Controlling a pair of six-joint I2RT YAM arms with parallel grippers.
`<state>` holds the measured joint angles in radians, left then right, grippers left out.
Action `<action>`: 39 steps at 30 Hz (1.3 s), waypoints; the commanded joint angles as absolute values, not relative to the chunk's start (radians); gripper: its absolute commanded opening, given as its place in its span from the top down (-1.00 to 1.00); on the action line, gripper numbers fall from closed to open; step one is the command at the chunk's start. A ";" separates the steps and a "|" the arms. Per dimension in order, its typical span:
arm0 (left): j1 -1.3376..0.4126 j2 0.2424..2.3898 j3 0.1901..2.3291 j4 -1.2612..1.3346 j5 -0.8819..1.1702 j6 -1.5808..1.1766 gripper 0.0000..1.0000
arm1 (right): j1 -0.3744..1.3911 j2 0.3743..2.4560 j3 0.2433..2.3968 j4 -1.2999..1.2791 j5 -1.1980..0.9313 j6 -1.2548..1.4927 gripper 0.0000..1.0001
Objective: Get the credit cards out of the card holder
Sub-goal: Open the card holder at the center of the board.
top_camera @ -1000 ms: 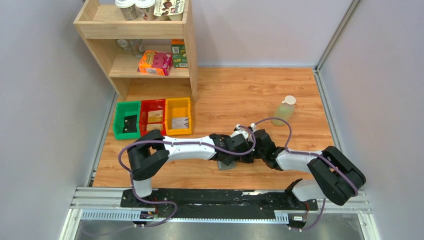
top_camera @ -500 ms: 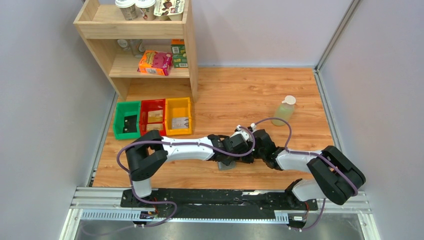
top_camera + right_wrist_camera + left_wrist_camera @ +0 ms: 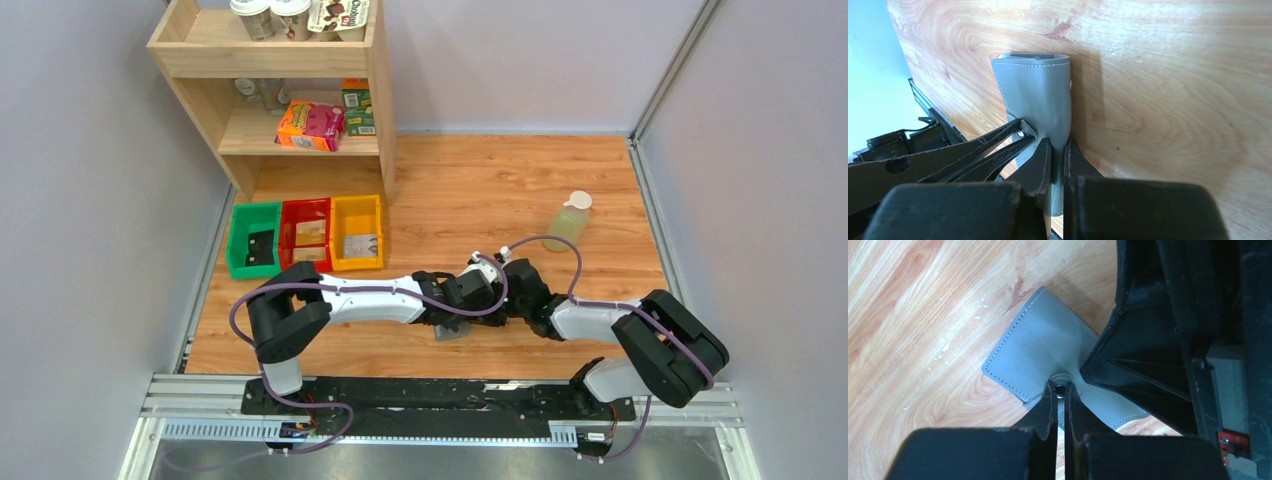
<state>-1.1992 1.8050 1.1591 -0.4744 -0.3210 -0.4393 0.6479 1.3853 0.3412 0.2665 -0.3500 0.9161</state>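
The card holder (image 3: pixel 452 331) (image 3: pixel 1040 345) (image 3: pixel 1039 95) is a grey folded wallet on the wood table between my two arms. Its flaps are closed, so the credit cards are hidden. My left gripper (image 3: pixel 462 316) (image 3: pixel 1061 390) is shut on the wallet's closing tab, right at its metal snap. Just to the right, my right gripper (image 3: pixel 497 308) (image 3: pixel 1058 145) is shut on the wallet's near edge, holding it partly raised on its side. In the right wrist view the left gripper's fingers (image 3: pixel 990 145) reach in from the left.
Green (image 3: pixel 252 238), red (image 3: pixel 305 232) and yellow (image 3: pixel 357 230) bins sit at the left, with small items in them. Behind them stands a wooden shelf (image 3: pixel 300 90) with boxes and cups. A pale green bottle (image 3: pixel 570 217) stands at the right. Grey walls surround the table.
My left gripper has closed on the wallet's tab, after standing half open. The left arm has stayed in place. The right gripper has kept its grip and place.
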 commanded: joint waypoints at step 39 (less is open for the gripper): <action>-1.042 0.896 0.135 0.167 -0.431 -1.131 1.00 | 1.035 1.505 0.824 -0.292 0.052 0.710 0.14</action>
<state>-1.0435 0.9409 0.1658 0.1596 -0.3954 -1.0595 0.9909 1.4086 0.7654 -0.2745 0.0128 0.7406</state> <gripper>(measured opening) 0.019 0.449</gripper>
